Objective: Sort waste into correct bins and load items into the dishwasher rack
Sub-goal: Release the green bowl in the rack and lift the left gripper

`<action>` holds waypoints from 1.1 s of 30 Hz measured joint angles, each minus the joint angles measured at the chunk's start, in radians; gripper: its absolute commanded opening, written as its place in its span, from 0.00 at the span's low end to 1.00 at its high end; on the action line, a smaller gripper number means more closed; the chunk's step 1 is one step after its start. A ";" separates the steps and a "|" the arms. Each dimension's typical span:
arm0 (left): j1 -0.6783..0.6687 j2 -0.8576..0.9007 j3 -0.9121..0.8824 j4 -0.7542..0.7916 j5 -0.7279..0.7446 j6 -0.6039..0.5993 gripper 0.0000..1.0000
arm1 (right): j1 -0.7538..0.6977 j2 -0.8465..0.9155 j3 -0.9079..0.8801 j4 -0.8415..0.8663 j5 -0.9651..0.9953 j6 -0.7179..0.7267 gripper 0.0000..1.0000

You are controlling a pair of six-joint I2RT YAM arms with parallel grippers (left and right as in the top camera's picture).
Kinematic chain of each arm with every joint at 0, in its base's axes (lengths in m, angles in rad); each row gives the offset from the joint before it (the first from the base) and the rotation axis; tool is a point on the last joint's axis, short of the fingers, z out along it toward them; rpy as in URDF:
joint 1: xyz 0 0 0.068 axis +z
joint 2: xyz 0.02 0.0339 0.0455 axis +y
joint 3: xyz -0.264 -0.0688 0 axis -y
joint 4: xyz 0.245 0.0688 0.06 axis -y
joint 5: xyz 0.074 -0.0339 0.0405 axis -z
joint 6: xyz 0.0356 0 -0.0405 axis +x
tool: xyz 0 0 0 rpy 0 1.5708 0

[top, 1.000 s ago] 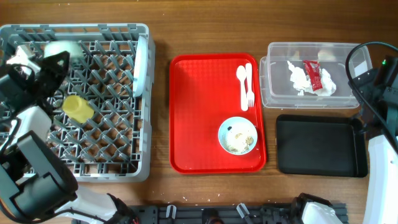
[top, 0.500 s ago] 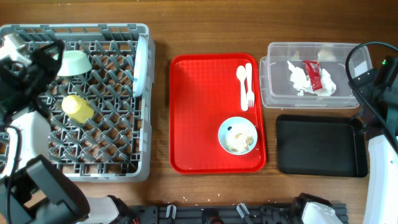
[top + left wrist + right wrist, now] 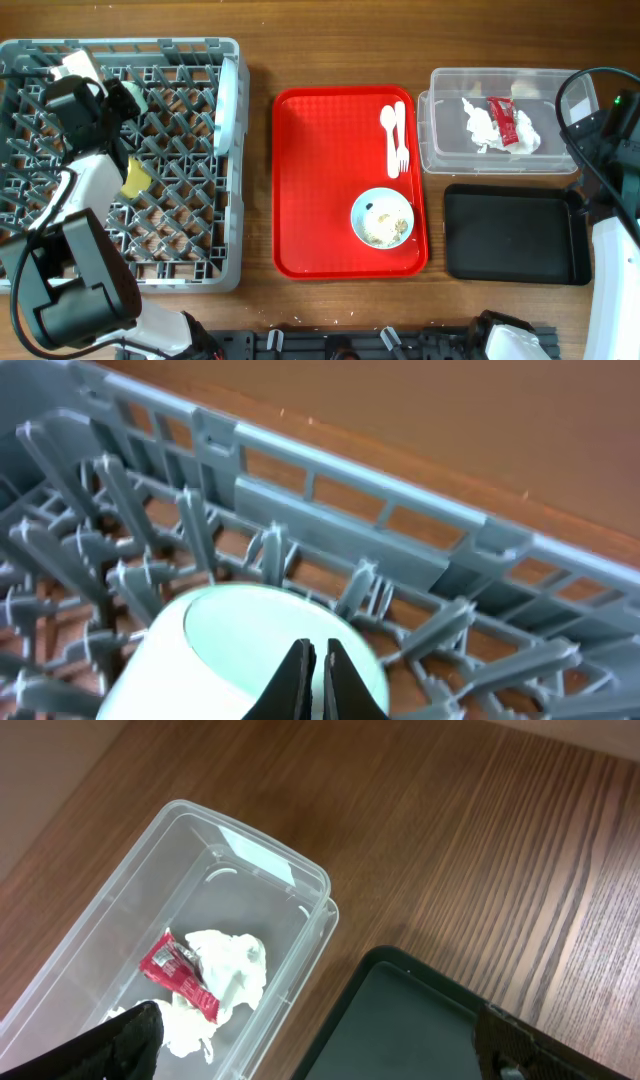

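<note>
My left gripper (image 3: 317,670) is shut on the rim of a pale blue-green bowl (image 3: 230,640), held low among the pegs at the back left of the grey dishwasher rack (image 3: 180,262). In the overhead view the arm hides most of this bowl (image 3: 130,98). A yellow cup (image 3: 136,176) and an upright blue plate (image 3: 228,105) sit in the rack. A second bowl (image 3: 382,217) with rice scraps, a white spoon (image 3: 388,122) and a fork (image 3: 401,135) lie on the red tray (image 3: 320,170). My right gripper (image 3: 320,1055) is open and empty above the tub's edge.
The clear tub (image 3: 445,160) holds a crumpled napkin (image 3: 232,960) and a red sauce packet (image 3: 180,975). The black tray (image 3: 515,235) sits in front of it with nothing in it. The right arm (image 3: 605,130) stands at the table's right edge.
My left arm has turned its gripper and lowered it a little over the rack, with the bowl among the pegs. The right arm has not moved.
</note>
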 measured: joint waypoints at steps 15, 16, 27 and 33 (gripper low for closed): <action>0.127 -0.412 0.002 -0.353 -0.050 -0.167 1.00 | 0.000 0.000 0.000 0.001 0.000 0.000 1.00; 0.127 -0.442 0.005 -0.435 0.002 -0.248 1.00 | 0.000 0.000 0.000 0.001 0.000 0.000 1.00; 0.126 -0.554 -0.006 -0.922 0.401 -0.380 1.00 | 0.000 0.000 0.000 0.006 0.000 0.000 1.00; 0.126 -0.804 -0.005 -0.918 0.421 -0.309 1.00 | -0.004 0.000 0.000 0.061 -0.197 0.072 1.00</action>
